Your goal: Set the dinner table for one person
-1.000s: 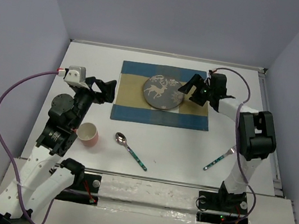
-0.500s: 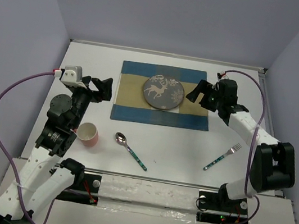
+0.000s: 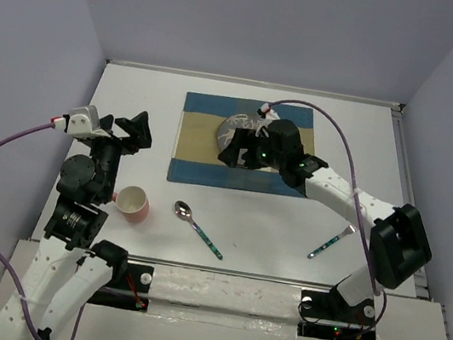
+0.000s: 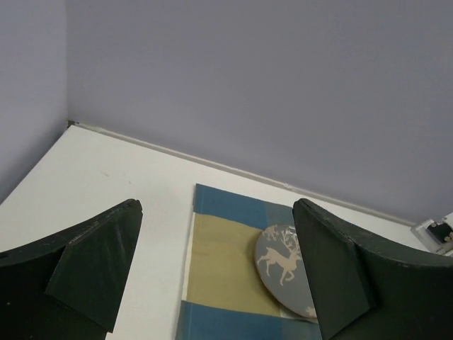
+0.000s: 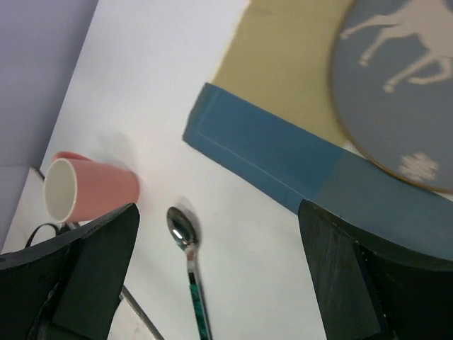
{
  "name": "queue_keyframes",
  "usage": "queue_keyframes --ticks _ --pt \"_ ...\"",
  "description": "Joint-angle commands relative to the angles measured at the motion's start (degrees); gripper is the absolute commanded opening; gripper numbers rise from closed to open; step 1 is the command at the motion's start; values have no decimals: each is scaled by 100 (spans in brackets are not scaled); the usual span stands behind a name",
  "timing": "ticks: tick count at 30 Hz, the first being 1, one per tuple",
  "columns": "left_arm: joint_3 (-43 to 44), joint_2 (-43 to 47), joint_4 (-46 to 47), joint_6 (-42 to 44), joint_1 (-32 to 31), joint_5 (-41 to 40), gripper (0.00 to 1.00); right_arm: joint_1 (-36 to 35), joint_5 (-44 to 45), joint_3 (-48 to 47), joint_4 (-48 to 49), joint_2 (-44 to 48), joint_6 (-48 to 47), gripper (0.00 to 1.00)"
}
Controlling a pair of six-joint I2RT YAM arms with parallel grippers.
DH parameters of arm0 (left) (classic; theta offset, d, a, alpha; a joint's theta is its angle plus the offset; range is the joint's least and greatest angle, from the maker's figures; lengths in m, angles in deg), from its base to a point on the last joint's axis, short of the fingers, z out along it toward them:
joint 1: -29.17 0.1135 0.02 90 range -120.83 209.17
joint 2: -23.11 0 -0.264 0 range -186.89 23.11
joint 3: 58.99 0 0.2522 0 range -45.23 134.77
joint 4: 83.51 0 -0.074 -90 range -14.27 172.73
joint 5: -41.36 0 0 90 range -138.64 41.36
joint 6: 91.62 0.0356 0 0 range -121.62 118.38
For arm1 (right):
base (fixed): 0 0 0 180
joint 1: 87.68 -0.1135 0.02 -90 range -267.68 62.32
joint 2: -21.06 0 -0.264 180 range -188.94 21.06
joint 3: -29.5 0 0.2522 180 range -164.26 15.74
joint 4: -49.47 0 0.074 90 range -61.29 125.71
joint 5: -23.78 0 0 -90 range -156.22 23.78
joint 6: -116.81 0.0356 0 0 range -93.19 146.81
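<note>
Nearest the arm bases, a spoon (image 3: 198,228) lies on the white table (image 3: 274,221), bowl toward 11 o'clock and teal handle toward 5 o'clock. At its 3 o'clock, well apart, a fork (image 3: 331,242) points its tines toward 1 o'clock. At the spoon's 9 o'clock, near it, is a pink cup (image 3: 132,203).

Farther in, the left jaws hang above bare table at the cup's 12 o'clock, spread wide with nothing between them. The right jaws, likewise spread wide and empty, hover over the 7 o'clock part of a grey plate (image 4: 287,265) with a white deer on it. From above, the right arm hides much of the plate.

The plate rests on the middle of a blue-and-tan striped placemat (image 3: 197,139), which lies flat on the table's far half, at 1 o'clock from the spoon. The table spans the whole floor between the lavender walls.
</note>
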Motion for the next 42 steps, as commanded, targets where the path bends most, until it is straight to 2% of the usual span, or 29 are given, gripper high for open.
queue_keyframes --ticks 1,13,17,24,31,34,37,38,41,42 --pt "-63 271 218 -61 185 -621 99 -550 127 -950 431 -590 23 100" --pt "-54 824 165 -131 255 -709 99 -1806 4 -3226 63 -2612 23 100" --pt "-45 947 165 -114 177 -753 99 -2140 47 -3666 -105 -3052 23 100" --pt "-45 1150 165 -78 80 -771 99 -2484 425 -3984 -439 -3474 -100 97" --pt "-54 1317 156 -78 44 -692 99 -2800 785 -3940 -685 -3641 -197 85" --pt "-54 1361 156 -87 36 -674 99 -2853 865 -3914 -738 -3641 -223 77" --pt "-62 1387 156 -87 36 -665 99 -2906 935 -3923 -773 -3659 -249 63" --pt "-63 1405 156 -87 36 -657 99 -2906 961 -3931 -791 -3659 -241 50" --pt "-63 1440 156 -79 36 -648 99 -2959 962 -3975 -826 -3659 -249 29" --pt "-63 1449 156 -78 36 -656 99 -2959 979 -4001 -835 -3642 -258 12"
